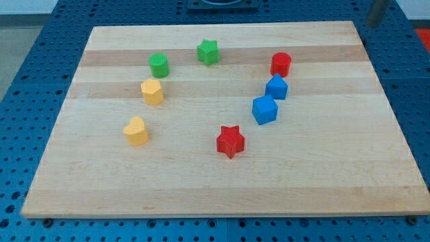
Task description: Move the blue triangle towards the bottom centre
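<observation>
The blue triangle (276, 87) lies right of the board's centre, just below the red cylinder (281, 64). A blue cube (265, 109) sits right below and left of it, almost touching. A dark rod shows at the view's top right corner, off the board; its tip (371, 25) is far up and to the right of both blue blocks and touches no block.
A red star (230, 141) lies below the blue cube near the centre. A green star (208, 52) and a green cylinder (159, 65) are at the top. A yellow pentagon (152, 91) and a yellow heart (136, 131) are on the left. The wooden board (336, 188) rests on a blue perforated table.
</observation>
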